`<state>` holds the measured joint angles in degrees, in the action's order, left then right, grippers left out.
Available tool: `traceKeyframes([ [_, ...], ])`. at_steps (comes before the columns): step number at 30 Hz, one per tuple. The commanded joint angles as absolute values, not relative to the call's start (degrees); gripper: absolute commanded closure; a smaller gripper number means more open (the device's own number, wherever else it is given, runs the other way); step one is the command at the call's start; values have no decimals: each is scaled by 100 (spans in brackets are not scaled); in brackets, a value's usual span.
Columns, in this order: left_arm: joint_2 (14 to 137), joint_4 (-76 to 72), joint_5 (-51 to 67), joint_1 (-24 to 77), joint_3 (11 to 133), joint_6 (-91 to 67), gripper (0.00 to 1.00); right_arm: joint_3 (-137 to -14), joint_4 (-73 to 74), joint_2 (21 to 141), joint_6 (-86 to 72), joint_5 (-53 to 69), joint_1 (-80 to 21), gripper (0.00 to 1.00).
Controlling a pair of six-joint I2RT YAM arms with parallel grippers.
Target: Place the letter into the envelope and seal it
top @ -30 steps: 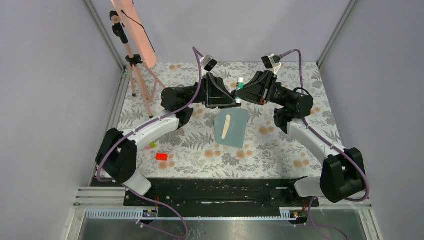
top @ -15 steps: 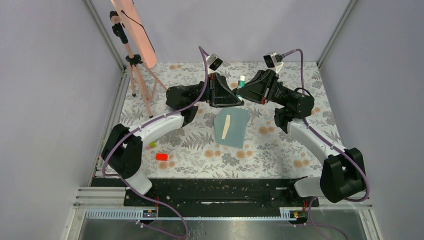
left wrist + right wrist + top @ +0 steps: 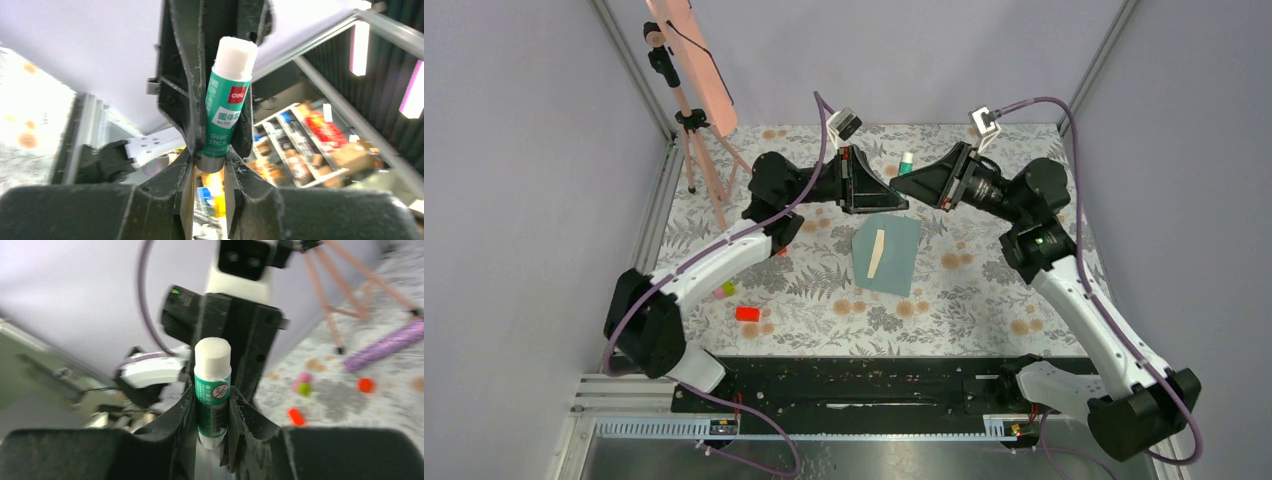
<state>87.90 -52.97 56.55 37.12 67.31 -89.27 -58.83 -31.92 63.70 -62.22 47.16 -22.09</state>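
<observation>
Left claw (image 3: 210, 161) has now been closed on the glue stick (image 3: 227, 110), which is gripped also by the right claw (image 3: 212, 412) opposite it.

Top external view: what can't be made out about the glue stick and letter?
- Glue stick: top external shows only one end; the left end effector and right end effector hide the rest.
- Letter: too small there to tell whether it lies on the envelope or is tucked in.

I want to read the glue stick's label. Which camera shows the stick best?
The left wrist view: the glue stick sits centred and sharp, label readable. The right wrist view shows it close but from its other side; the top view shows only a small teal-and-white bit.
</observation>
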Motion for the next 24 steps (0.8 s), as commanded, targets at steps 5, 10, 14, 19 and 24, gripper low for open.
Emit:
traceKeyframes([
  [5,8180,1566,3075,4176,8069,-4431,100,-7072,1833,6149,-2672,1548,-3870,100],
  [10,8254,2631,1898,4658,8598,-3765,100,-6959,1619,6352,-3209,916,-4198,100],
  [14,8288,2876,1786,4694,8681,-3574,100,-6954,1488,6394,-3103,899,-4233,100],
  [19,8096,2977,2355,4504,8699,-3145,58,-6768,1227,6108,-2335,1352,-4196,100],
  [24,7675,2301,4686,3711,8235,-3224,44,-6364,520,5694,-2095,3179,-3645,100],
])
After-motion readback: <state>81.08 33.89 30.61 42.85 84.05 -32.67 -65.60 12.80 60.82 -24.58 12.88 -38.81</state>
